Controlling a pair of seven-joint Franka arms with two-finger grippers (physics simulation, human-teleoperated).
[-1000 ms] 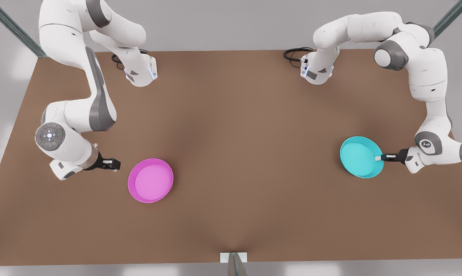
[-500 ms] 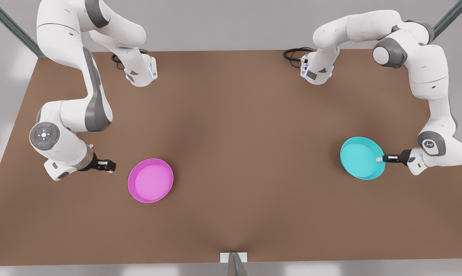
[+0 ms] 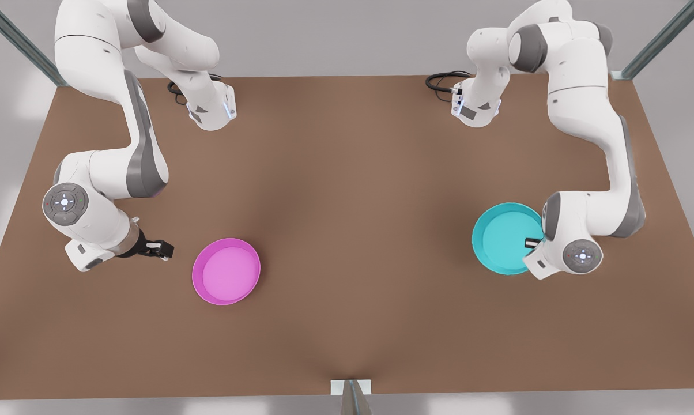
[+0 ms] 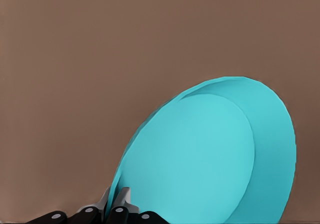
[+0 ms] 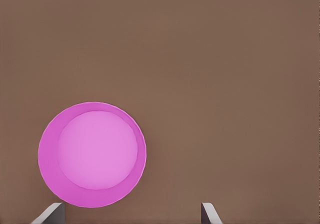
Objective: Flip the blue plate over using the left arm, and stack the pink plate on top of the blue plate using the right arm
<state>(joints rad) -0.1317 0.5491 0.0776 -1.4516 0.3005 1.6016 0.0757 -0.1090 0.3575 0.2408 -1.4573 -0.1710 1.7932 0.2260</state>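
Your left gripper (image 3: 532, 242) was clamped on the blue plate (image 3: 504, 237) at the plate's 3 o'clock rim, tilted off the table (image 3: 353, 230). Your right gripper (image 3: 161, 250) waited, fingers (image 5: 50, 214) spread wide and holding nothing, at 9 o'clock of the pink plate (image 3: 226, 271), which lay flat, apart from it.

A broad, matte brown table (image 3: 347, 230) spans the scene under soft, even light, with pale grey floor beyond its edges and slanted grey metal struts (image 3: 18, 43) at both far corners.
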